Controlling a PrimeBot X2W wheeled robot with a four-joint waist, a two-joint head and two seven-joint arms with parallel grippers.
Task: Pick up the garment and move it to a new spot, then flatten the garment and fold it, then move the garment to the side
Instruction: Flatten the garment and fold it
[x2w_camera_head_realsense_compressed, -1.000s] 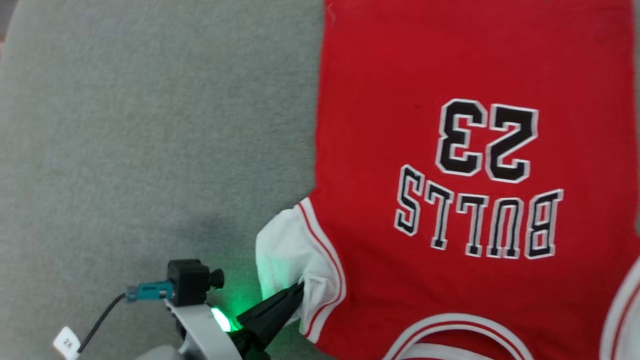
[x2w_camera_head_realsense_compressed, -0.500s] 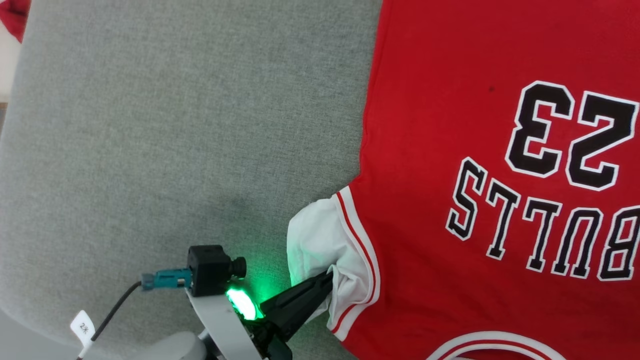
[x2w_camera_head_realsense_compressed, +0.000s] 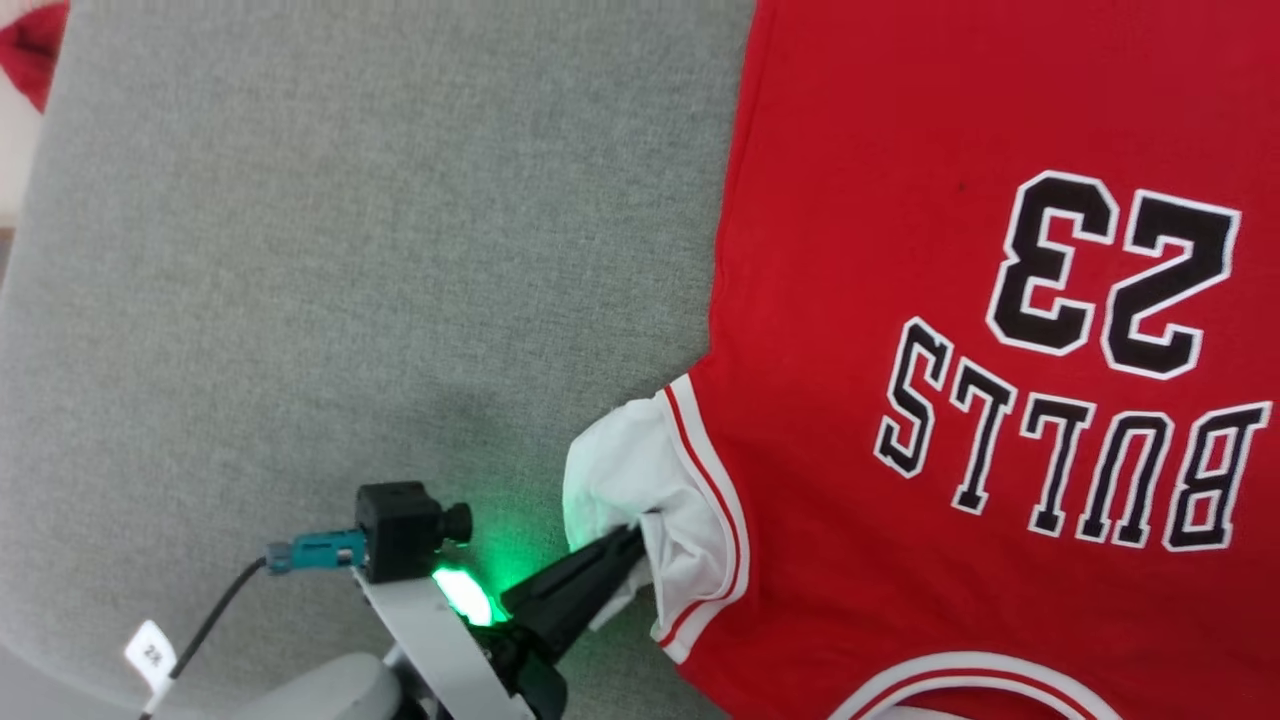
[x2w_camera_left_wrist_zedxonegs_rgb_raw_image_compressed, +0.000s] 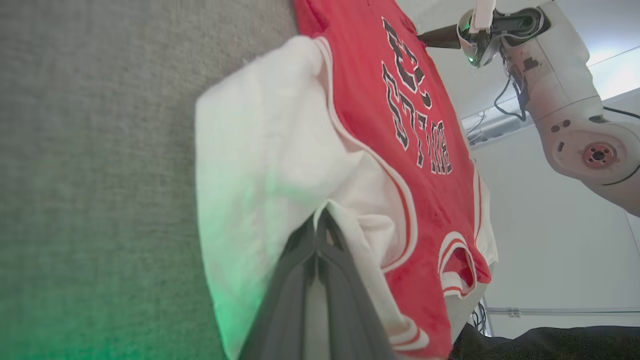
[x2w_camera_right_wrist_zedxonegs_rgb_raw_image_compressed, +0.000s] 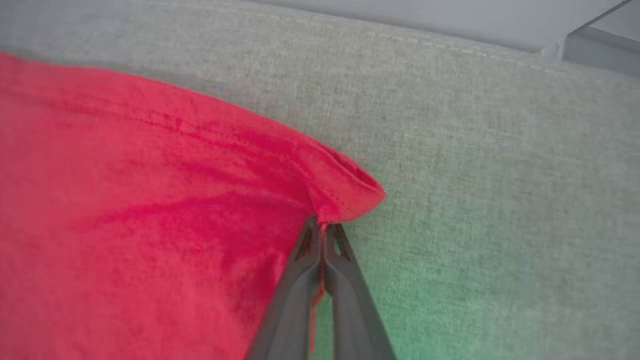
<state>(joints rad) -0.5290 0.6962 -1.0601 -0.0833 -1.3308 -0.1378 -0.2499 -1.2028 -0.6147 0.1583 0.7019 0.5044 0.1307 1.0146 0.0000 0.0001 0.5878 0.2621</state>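
Head view, left to right. A grey woven pad (x2w_camera_head_realsense_compressed: 350, 250) covers the left half of the scene, and a scrap of red cloth (x2w_camera_head_realsense_compressed: 30, 40) shows past its far-left corner. Near me, the left arm's wrist camera (x2w_camera_head_realsense_compressed: 400, 515) sits above a green status light (x2w_camera_head_realsense_compressed: 460, 597), and a small white tag (x2w_camera_head_realsense_compressed: 150, 655) hangs on its cable.

The left gripper (x2w_camera_head_realsense_compressed: 628, 538) points right and away from me. Its two dark fingers are pressed together on a fold of the white sleeve (x2w_camera_head_realsense_compressed: 620, 470). The left wrist view (x2w_camera_left_wrist_zedxonegs_rgb_raw_image_compressed: 320, 220) confirms this: the tips meet with sleeve cloth pinched between them.

The red jersey (x2w_camera_head_realsense_compressed: 900, 200) lies spread flat on the right half of the pad. The white sleeve is bunched at its left edge, with striped trim (x2w_camera_head_realsense_compressed: 710, 470) along the armhole. BULLS and 23 read upside down to me, and the collar band (x2w_camera_head_realsense_compressed: 980, 665) is on the near side.

Right wrist view: the right gripper (x2w_camera_right_wrist_zedxonegs_rgb_raw_image_compressed: 323, 227) is clamped on a red hem corner (x2w_camera_right_wrist_zedxonegs_rgb_raw_image_compressed: 350, 195), which curls up off the pad. Red cloth shows between the closed fingers. In the left wrist view, the pale right forearm (x2w_camera_left_wrist_zedxonegs_rgb_raw_image_compressed: 560, 85) reaches down at the jersey's far end.
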